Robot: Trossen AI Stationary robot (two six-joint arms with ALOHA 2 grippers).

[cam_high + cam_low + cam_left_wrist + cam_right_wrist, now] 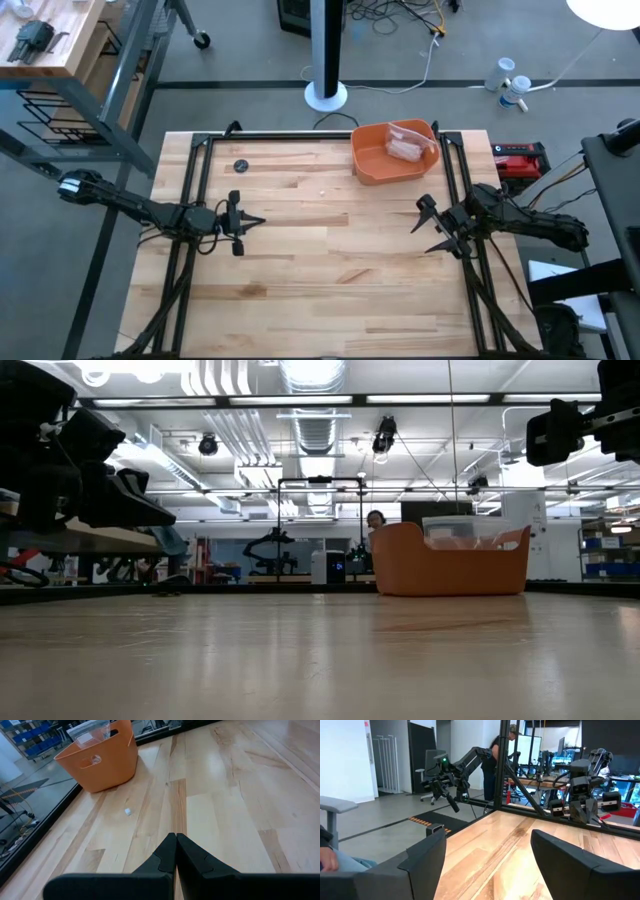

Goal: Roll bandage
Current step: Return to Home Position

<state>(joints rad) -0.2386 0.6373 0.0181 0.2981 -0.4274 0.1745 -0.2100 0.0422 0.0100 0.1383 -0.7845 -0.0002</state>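
Two dark, six-joint arms flank a table (320,280) of glued pale wood planks, smooth and glossy enough to carry reflections in the low view. The top is bounded by a black tubular frame (200,190).

The left gripper (255,222) hovers over the table's left half and points toward the centre. In the left wrist view its two matte black, wedge-shaped fingers (162,857) lie pressed together at their tips and taper to a single point, with nothing between them. The right gripper (428,227) hovers over the right half, facing the left one and well apart from it. Its angular fingers (425,857) stand wide apart and empty, with bare wood visible in the gap.

At the far edge of the table, right of centre, sits an orange plastic tub (375,172) with rounded corners, flared walls and a cut-out handle (92,761). Inside it lies a clear, crinkled zip bag (420,132) whose upper edge rises above the rim (465,525). The bandage (405,150) shows through the film as a short, pale tan, soft-looking roll, enclosed in the bag and within the tub, untouched by either gripper.

A tiny white chip (127,811) rests on the wood near the tub, and a small dark disc (241,166) lies near the far left corner. One person (497,750) stands in the room beyond the table.
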